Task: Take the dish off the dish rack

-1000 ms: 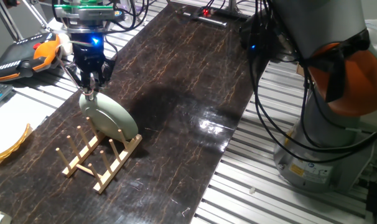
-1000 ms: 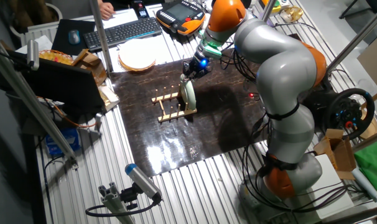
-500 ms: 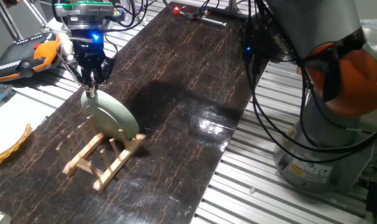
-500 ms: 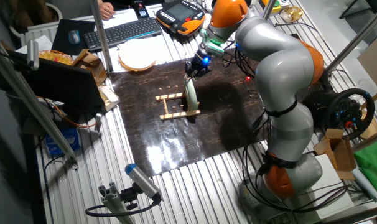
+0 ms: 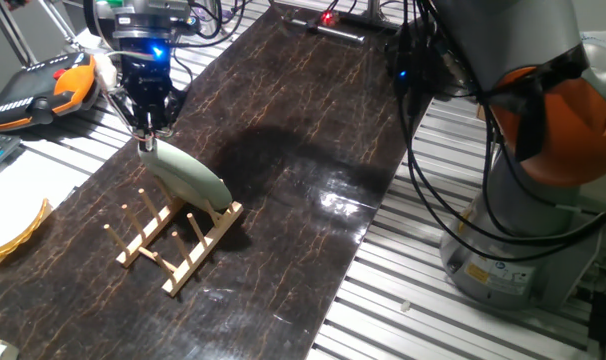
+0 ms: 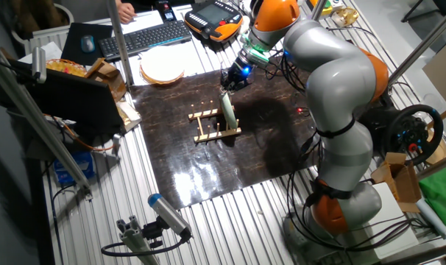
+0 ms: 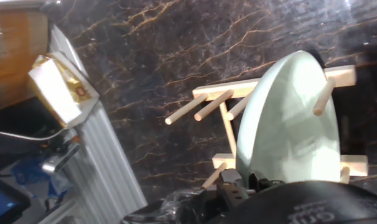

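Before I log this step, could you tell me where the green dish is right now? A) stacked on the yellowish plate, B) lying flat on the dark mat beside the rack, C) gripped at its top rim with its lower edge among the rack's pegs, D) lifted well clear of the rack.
C: the gripper pinches the top rim of the dish, whose lower edge sits among the pegs of the dish rack.

Dark marble mat (image 5: 283, 130) on alu slat table (image 6: 230, 221); keyboard (image 6: 146, 37) behind.

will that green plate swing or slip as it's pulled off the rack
The dish looks rigid and matte, so it probably won't flex. The pincer grips only its top rim, so it may pivot. Its lower edge sits among the dish rack pegs and could snag.
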`<state>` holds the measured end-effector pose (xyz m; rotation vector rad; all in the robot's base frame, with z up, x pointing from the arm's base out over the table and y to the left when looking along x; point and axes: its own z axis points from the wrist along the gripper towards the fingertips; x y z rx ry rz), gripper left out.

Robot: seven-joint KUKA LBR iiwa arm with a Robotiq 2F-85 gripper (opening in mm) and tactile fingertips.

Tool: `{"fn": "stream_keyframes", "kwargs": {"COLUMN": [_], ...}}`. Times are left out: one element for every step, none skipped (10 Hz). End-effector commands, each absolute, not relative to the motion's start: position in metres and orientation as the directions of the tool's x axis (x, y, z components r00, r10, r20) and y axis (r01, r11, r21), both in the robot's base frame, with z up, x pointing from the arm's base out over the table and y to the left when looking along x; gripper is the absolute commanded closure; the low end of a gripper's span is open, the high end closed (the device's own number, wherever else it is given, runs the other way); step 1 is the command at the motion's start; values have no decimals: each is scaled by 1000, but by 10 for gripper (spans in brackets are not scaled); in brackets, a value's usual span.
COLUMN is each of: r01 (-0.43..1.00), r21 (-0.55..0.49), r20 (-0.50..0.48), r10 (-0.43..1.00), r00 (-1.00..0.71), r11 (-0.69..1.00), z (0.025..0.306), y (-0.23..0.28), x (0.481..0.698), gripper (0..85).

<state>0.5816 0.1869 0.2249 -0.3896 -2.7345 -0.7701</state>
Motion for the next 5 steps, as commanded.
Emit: {"fn": "stream_keyframes", "kwargs": {"r01": [325, 324, 323, 324, 322], "r21": [465, 464, 460, 459, 456], "r20": [329, 328, 327, 331, 339], "r10": [181, 180, 180, 179, 172], "r00": [-927, -927, -928, -926, -925], "r11": [824, 825, 827, 828, 830], "z": [225, 226, 227, 229, 233], "y": [187, 187, 187, 184, 179], "x": [582, 581, 581, 582, 584], "gripper": [843, 843, 843, 843, 843]}}
